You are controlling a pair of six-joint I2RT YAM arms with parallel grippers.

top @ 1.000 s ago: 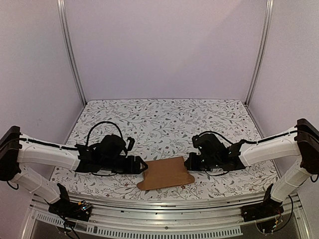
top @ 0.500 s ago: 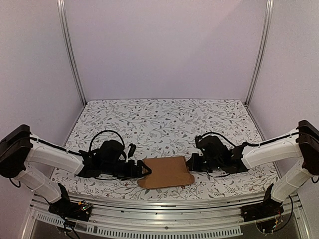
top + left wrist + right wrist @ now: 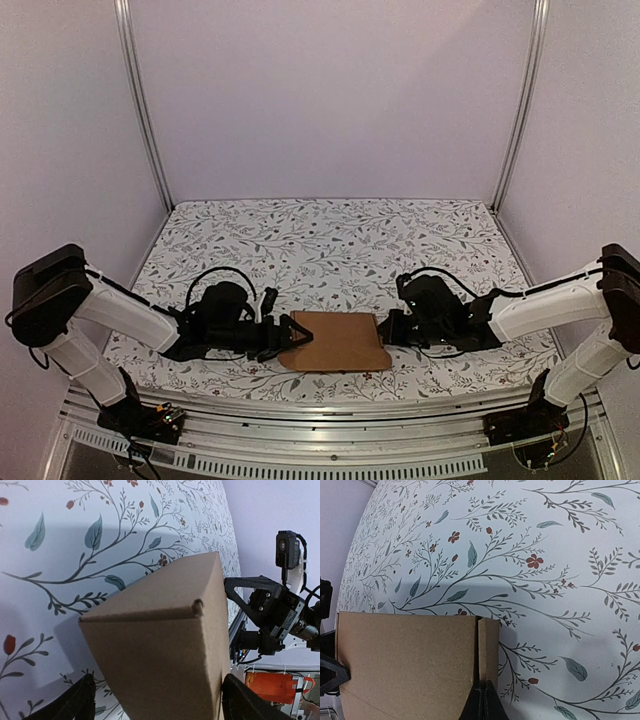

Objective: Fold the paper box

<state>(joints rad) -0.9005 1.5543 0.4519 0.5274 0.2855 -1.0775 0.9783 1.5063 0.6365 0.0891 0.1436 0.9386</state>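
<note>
Left fingers (image 3: pixel 75 705) were spread around the 9 o'clock end of the paper box (image 3: pixel 338 341), right fingers (image 3: pixel 482 700) pressed together at its 3 o'clock edge.

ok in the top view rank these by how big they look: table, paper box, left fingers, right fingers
1. table
2. paper box
3. left fingers and right fingers: both small dark tips at the box's ends, too alike to rank

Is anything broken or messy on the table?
Nothing stands out. The box sits whole on the table between the left hand and the right hand. No tears or spills show.
</note>
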